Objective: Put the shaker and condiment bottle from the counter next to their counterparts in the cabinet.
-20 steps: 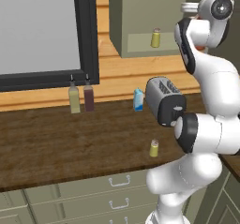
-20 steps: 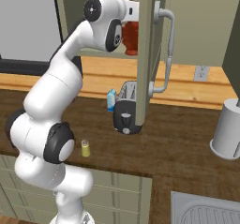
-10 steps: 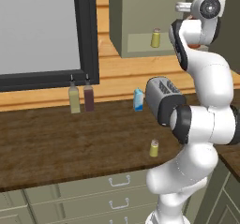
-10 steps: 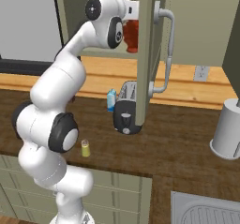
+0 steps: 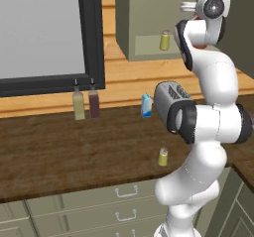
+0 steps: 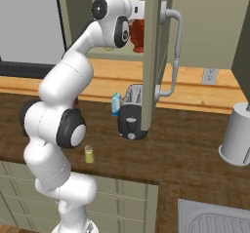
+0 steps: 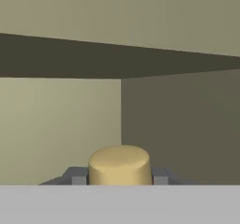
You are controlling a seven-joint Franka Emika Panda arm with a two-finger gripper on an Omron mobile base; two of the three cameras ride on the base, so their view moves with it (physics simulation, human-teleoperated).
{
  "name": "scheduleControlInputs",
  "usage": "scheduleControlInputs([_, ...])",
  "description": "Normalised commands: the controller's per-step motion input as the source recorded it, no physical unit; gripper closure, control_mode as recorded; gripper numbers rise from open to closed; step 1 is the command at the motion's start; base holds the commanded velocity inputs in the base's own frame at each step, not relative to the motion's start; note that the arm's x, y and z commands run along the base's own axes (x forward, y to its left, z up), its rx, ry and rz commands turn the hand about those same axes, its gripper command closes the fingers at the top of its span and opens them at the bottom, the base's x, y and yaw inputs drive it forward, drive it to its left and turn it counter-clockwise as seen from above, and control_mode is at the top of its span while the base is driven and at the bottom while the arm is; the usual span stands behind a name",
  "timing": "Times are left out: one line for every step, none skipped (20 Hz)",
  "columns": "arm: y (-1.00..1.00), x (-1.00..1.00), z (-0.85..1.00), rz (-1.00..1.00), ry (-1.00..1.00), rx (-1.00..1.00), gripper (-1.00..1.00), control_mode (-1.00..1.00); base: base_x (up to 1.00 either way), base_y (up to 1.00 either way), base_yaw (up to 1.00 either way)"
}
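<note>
My gripper point(image 7: 119, 177) is shut on the condiment bottle point(image 6: 137, 35), a dark red-brown ribbed bottle held up at the open cabinet point(image 5: 147, 18). In the hand view its tan stopper point(image 7: 120, 164) sits between my fingertips point(image 7: 78, 176), with the cabinet's inner walls point(image 7: 61, 124) behind. A yellow-green shaker point(image 5: 162, 156) stands on the counter point(image 5: 74, 156) near its front edge, below the raised arm; it is also in the right base view as the shaker point(image 6: 89, 154). A matching shaker point(image 5: 164, 40) stands on the cabinet shelf.
The open cabinet door point(image 6: 152, 56) with its metal handle point(image 6: 174, 51) hangs just right of the hand. A toaster point(image 6: 132, 118), a blue-white carton point(image 5: 146, 105) and two tall slim bottles point(image 5: 78, 104) stand on the counter. A grey canister point(image 6: 238, 134) and a sink point(image 6: 215, 220) lie right.
The arm's upper links have swung and straightened while the hand, still holding the condiment bottle, edged slightly toward the cabinet. The shaker on the counter has not moved.
</note>
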Motion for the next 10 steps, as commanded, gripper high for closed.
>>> scheduleControlInputs([0.00, 0.21, 0.00, 0.00, 0.00, 0.00, 1.00, -1.00, 0.00, 0.00, 0.00])
scheduleControlInputs([0.00, 0.20, 0.00, 0.00, 0.00, 0.00, 1.00, -1.00, 0.00, 0.00, 0.00])
scheduleControlInputs([0.00, 0.21, 0.00, 0.00, 0.00, 0.00, 1.00, -1.00, 0.00, 0.00, 0.00])
scheduleControlInputs([0.00, 0.23, 0.00, 0.00, 0.00, 0.00, 1.00, -1.00, 0.00, 0.00, 0.00])
scheduleControlInputs([0.00, 0.25, 0.00, 0.00, 0.00, 0.00, 1.00, -1.00, 0.00, 0.00, 0.00])
scheduleControlInputs([0.00, 0.28, 0.00, 0.00, 0.00, 0.00, 1.00, -1.00, 0.00, 0.00, 0.00])
scheduleControlInputs([0.00, 0.28, 0.00, 0.00, 0.00, 0.00, 1.00, -1.00, 0.00, 0.00, 0.00])
scheduleControlInputs([0.00, 0.28, 0.00, 0.00, 0.00, 0.00, 1.00, -1.00, 0.00, 0.00, 0.00])
scheduleControlInputs([0.00, 0.27, 0.00, 0.00, 0.00, 0.00, 1.00, -1.00, 0.00, 0.00, 0.00])
scheduleControlInputs([0.00, 0.30, 0.00, 0.00, 0.00, 0.00, -1.00, -1.00, 0.00, 0.00, 0.00])
